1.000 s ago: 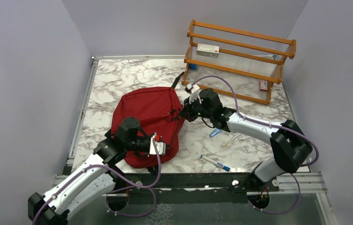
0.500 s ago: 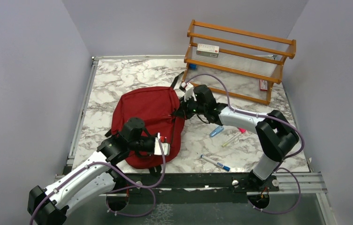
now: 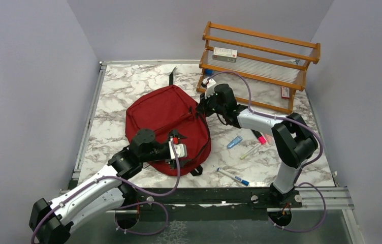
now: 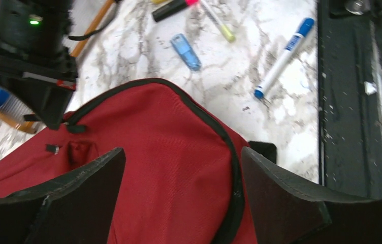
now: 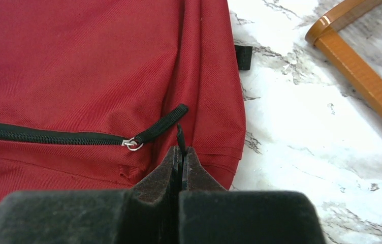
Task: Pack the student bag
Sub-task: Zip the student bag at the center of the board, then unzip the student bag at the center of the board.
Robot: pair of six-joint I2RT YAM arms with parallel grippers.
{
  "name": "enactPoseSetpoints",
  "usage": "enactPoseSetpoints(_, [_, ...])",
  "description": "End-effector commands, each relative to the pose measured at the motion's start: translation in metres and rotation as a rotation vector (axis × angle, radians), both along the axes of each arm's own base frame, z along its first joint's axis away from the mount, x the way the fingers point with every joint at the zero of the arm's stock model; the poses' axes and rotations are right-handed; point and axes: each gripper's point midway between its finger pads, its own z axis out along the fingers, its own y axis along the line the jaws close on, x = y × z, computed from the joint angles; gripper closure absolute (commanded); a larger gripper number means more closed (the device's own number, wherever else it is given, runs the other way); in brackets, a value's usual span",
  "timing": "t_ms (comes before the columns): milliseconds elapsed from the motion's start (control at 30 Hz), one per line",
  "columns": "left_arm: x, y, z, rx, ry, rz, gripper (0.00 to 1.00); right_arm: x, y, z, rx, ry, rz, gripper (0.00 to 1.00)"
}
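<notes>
Left tool (image 4: 183,152): apart, above the red bag (image 4: 153,132).
Right tool (image 5: 181,150): clamped together on the bag's thin black tab (image 5: 180,133).

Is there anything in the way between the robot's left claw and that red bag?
No, nothing visible. The left gripper hangs open right above the bag, with only its red fabric underneath. The right gripper is shut on a black tab at the bag's edge. The pens lie off to the side.

Left arm (image 3: 90,195) bent, jaws wide apart; right arm (image 3: 255,121) outstretched, jaws pinched together
</notes>
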Motion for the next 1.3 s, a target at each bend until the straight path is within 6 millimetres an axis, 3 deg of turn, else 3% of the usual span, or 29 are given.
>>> enactPoseSetpoints(0, [0.031, -0.007, 0.028, -0.132, 0.007, 0.17, 0.14, 0.007, 0.011, 0.0, 0.032, 0.003, -0.003, 0.98])
enactPoseSetpoints(333, [0.071, 0.007, 0.049, -0.288, 0.122, 0.477, 0.04, 0.002, 0.005, 0.0, 0.043, 0.027, -0.038, 0.89])
enactPoseSetpoints(633, [0.088, 0.011, 0.056, -0.314, 0.272, 0.634, 0.01, -0.023, -0.015, 0.025, 0.069, -0.003, -0.054, 0.66])
enactPoseSetpoints(867, [0.101, 0.025, 0.051, -0.276, 0.26, 0.737, 0.01, -0.049, -0.031, 0.049, 0.107, -0.009, -0.062, 0.57])
enactPoseSetpoints(1067, [0.122, 0.025, 0.042, -0.223, 0.292, 0.808, 0.01, -0.056, -0.061, 0.06, 0.153, 0.008, -0.235, 0.56])
enactPoseSetpoints(1267, [0.156, 0.038, 0.011, -0.124, 0.415, 0.975, 0.04, -0.063, -0.067, 0.055, 0.197, 0.104, -0.318, 0.55])
